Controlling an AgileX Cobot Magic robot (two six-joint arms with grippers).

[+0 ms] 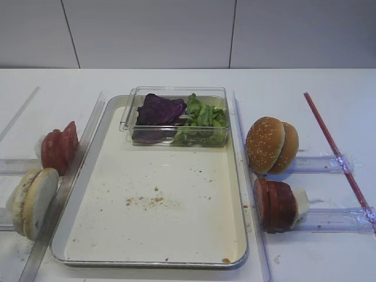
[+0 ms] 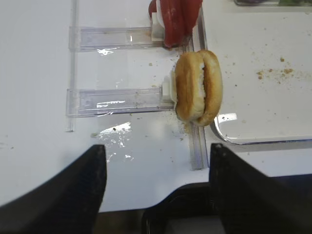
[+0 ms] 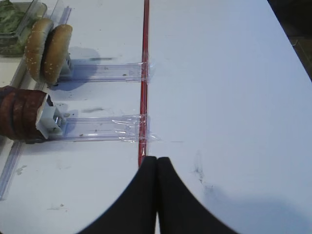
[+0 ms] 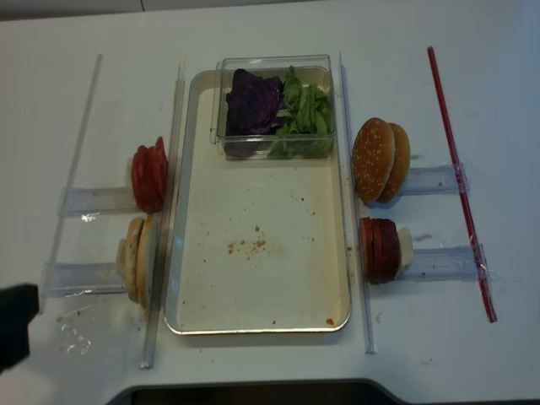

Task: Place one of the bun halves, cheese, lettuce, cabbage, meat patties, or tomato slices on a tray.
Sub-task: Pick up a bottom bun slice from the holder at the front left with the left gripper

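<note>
The tray [image 1: 111,247] holds only crumbs and a clear box [image 1: 132,94] of cabbage [image 1: 157,110] and lettuce [image 1: 202,120] at its far end. Bun halves [image 1: 35,200] stand on edge left of the tray, faces sideways. Left gripper [image 2: 156,180] spread, empty; right gripper [image 3: 157,195] pressed together.

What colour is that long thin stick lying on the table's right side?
Red. The stick shows best in the realsense overhead view, running past the clear holders.
</note>
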